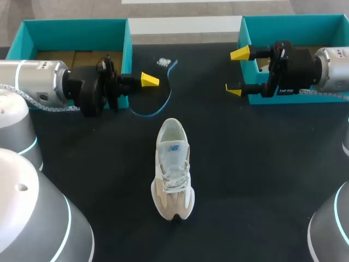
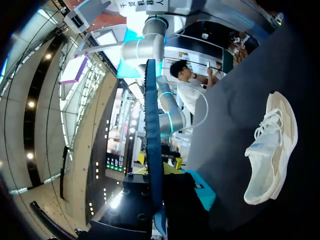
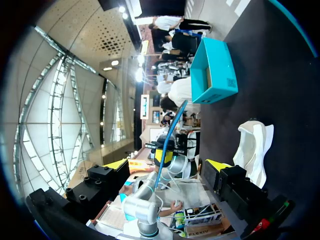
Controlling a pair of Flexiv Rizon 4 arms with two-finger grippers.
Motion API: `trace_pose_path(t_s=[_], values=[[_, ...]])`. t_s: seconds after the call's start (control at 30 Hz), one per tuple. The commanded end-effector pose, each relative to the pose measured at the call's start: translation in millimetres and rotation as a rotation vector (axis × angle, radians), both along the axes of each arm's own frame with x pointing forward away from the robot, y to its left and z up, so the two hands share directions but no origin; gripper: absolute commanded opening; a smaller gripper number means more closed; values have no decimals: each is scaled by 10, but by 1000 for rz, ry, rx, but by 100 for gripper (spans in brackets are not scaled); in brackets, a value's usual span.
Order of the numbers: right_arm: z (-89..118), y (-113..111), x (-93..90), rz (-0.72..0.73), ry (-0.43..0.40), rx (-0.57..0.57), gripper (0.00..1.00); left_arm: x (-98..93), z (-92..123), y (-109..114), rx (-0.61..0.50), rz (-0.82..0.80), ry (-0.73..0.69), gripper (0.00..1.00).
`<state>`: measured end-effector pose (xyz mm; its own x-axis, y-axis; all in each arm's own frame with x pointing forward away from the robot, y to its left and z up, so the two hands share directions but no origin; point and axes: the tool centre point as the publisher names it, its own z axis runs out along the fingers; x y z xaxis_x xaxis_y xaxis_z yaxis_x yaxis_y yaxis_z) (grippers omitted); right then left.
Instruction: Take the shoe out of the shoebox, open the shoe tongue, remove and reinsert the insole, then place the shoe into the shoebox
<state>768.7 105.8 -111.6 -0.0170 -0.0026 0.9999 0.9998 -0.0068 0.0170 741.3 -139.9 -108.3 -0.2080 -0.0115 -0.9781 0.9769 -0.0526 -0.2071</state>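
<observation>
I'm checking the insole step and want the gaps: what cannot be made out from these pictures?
Inside the white and beige mesh sneaker: head view, too small to tell whether an insole lies there.
Right teal cardboard shoebox: head view, floor hidden by the right claw and arm.
Left claw: left wrist view, a thin blue strip covers it; grip unclear.
Small white bits: head view, too small to name.

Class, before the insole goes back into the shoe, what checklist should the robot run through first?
1. Insole gripped by the left gripper: ok.
2. Shoe upright on the table: ok.
3. Tongue pulled open enough: cannot tell.
4. Right gripper open and empty, free to steady the shoe: ok.
5. Nothing lying between insole and shoe: ok.
</observation>
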Motion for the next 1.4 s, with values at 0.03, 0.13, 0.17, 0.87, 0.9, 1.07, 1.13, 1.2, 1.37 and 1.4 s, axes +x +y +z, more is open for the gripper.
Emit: trace_pose_path(t_s=[0.03, 0.13, 0.17, 0.87, 0.9, 1.07, 1.13, 1.2, 1.37, 1.4], values=[[-1, 16, 1, -2, 1, -1, 100, -104, 36, 26, 81, 51, 550, 0], [-1, 16, 1, -2, 1, -1, 100, -166, 67, 34, 134, 92, 817, 0], [-1, 16, 1, -2, 1, -1, 100, -182, 72, 38, 141, 88, 889, 0], [-1, 16, 1, -2, 1, -1, 100, -102, 94, -11, 51, 93, 1262, 0], [-1, 16, 1, -2, 1, -1, 100, -102, 94, -11, 51, 93, 1262, 0], [-1, 16, 1, -2, 1, -1, 100, -94, 96, -9, 69, 58, 1327, 0], [-1, 16, 1, -2, 1, -1, 100, -49, 114, -1, 88, 90, 1487, 0], [-1, 16, 1, -2, 1, -1, 100, -27, 168, 2, 87, 104, 1661, 0], [-1, 16, 1, -2, 1, -1, 100, 73, 173, 31, 59, 97, 1911, 0], [-1, 16, 1, -2, 1, -1, 100, 88, 163, 32, 75, 83, 1973, 0]])
